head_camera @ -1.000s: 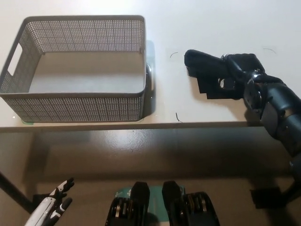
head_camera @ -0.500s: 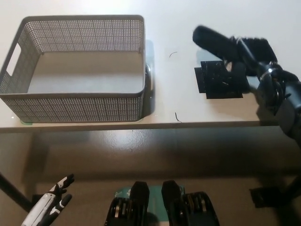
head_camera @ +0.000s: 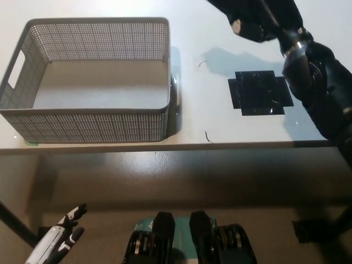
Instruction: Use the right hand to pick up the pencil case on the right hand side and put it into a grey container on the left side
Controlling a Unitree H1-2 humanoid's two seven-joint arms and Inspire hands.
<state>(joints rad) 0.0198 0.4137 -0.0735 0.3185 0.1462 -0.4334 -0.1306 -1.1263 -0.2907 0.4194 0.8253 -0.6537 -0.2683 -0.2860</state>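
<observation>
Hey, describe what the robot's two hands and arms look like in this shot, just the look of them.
The right arm is glossy black with rounded shell segments and a silvery ring at the wrist; its right hand is black too. The left hand is white with dark fingertips, only partly in frame at the lower left.

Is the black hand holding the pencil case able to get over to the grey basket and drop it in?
Probably yes. The right hand holds the pencil case lifted above the table, and the grey basket lies open-topped with nothing between them. The white left hand rests low, out of the way.
</observation>
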